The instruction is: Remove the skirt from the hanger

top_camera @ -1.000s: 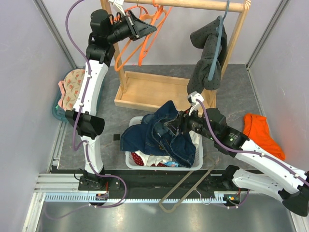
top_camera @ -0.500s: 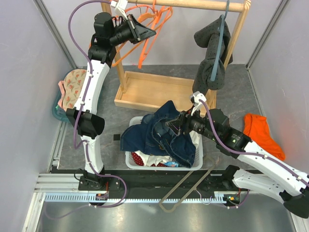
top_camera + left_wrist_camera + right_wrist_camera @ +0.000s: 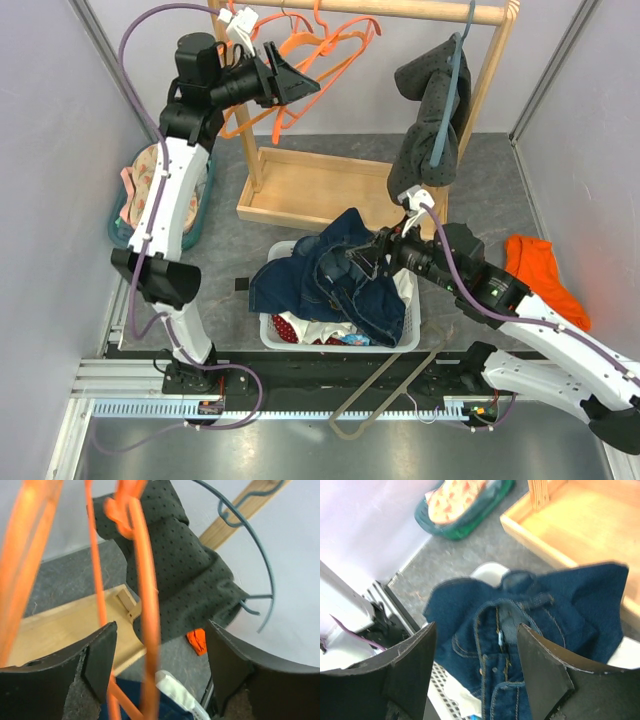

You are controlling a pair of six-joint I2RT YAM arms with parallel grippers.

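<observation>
Top view overhead from behind; wrist views close, share wooden base.

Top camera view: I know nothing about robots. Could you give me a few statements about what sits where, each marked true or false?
1. The orange hangers hang from the wooden rail. True.
2. The grey dotted garment lies in the basket. False: it hangs from the rail on a grey-blue hanger.
3. A blue denim garment is piled on the white basket. True.
4. The right gripper is up at the rail. False: it is low, over the denim garment. The left gripper is the one up at the orange hangers.
5. An orange cloth lies on the floor at the right. True.
</observation>
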